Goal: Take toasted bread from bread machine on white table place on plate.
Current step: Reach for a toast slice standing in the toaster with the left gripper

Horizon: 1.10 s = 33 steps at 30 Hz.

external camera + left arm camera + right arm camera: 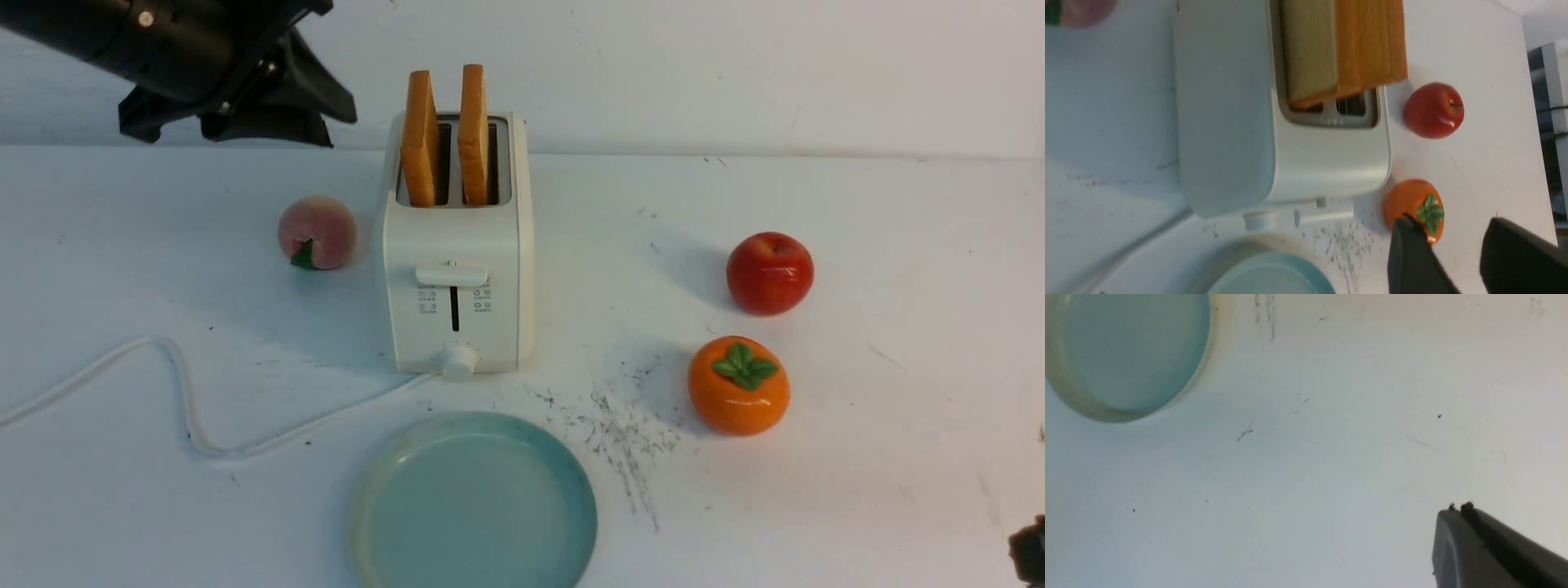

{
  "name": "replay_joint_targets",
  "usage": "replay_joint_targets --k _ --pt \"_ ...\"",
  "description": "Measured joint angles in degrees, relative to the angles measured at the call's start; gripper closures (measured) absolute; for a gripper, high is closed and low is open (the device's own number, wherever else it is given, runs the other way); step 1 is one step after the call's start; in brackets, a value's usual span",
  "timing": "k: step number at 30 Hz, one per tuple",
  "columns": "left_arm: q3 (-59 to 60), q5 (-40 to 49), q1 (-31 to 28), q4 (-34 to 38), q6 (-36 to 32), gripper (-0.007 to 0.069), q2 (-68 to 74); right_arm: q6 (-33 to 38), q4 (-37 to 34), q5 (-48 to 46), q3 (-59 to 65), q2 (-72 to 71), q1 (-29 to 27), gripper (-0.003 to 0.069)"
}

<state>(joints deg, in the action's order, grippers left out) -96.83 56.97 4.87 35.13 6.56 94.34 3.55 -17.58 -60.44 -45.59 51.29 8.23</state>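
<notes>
The bread machine (457, 278) is set upright near the middle of the white bench (898, 367), with its lever and dial turned toward the near edge. The toasted bread (445, 135) is seated in it: two slices are stood on edge, one in each slot, with their upper parts raised clear of the top. The plate (473, 502) is laid at the near edge, just in front of the bread machine and apart from it, and nothing is carried on it. A white cord (180, 392) is trailed from the base of the machine toward the left edge. A peach (317, 233) is placed just beside the machine on its left. A red apple (770, 273) and an orange persimmon (739, 385) are placed on its right, well apart from it, the persimmon closer to the near edge. Dark scuff marks (620, 433) are scattered between the plate and the persimmon. The left arm (204, 65) is held raised above the far left part of the bench, and nothing is touched by it. In the left wrist view the left jaws are seen parted, with a clear gap between the two fingers (1408, 261), and nothing is held in them. The right jaws are found raised by the near right corner, with only a dark sliver caught in the front view. In the right wrist view they are seen pressed together over bare bench with nothing gripped, though small dark specks (1466, 506), possibly crumbs, are stuck at the tips.
</notes>
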Motion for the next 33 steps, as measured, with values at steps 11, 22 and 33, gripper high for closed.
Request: replay_joint_targets --k 11,22,33 --pt "-22.04 5.02 1.31 -3.69 1.57 0.0261 17.46 0.18 -0.02 0.96 0.0 1.99 1.77 0.0653" --pt "-30.03 4.51 6.81 -17.84 7.51 0.0261 24.0 0.18 -0.02 0.96 0.0 1.99 1.77 0.0647" --pt "-30.03 2.48 8.02 -20.15 7.93 0.0261 25.19 0.18 -0.02 0.96 0.0 1.99 1.77 0.0643"
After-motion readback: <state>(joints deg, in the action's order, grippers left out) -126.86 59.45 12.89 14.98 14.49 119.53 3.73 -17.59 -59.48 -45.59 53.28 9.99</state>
